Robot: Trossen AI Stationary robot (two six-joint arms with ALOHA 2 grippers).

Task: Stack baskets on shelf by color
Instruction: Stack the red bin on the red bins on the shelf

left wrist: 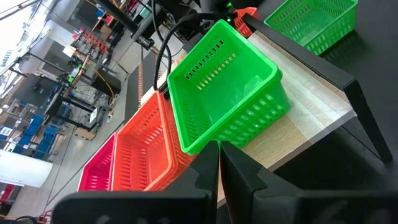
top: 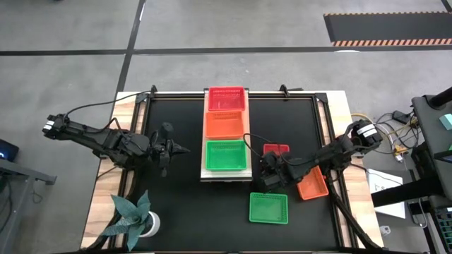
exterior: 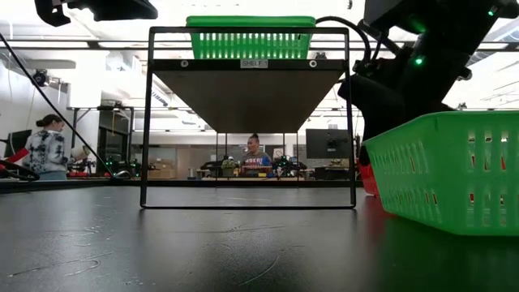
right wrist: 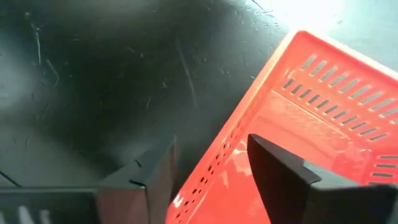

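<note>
The light-wood shelf (top: 226, 176) carries three baskets in a row: crimson (top: 226, 99) at the far end, orange (top: 224, 125) in the middle, green (top: 226, 156) at the near end. Three more rest on the black table to its right: crimson (top: 277, 149), orange (top: 313, 185) and green (top: 269, 207). My right gripper (top: 270, 173) is open over the loose crimson basket (right wrist: 323, 106). One finger (right wrist: 280, 174) stands inside its wall and the other (right wrist: 152, 177) outside; I see no touch. My left gripper (top: 182, 149) waits shut, left of the shelf, pointing at the green basket (left wrist: 224, 93).
A potted plant (top: 134, 215) stands at the near left corner of the table. The shelf sits raised on a black frame (exterior: 146, 122). The loose green basket (exterior: 446, 170) lies close to the near edge. People sit in the room beyond the table.
</note>
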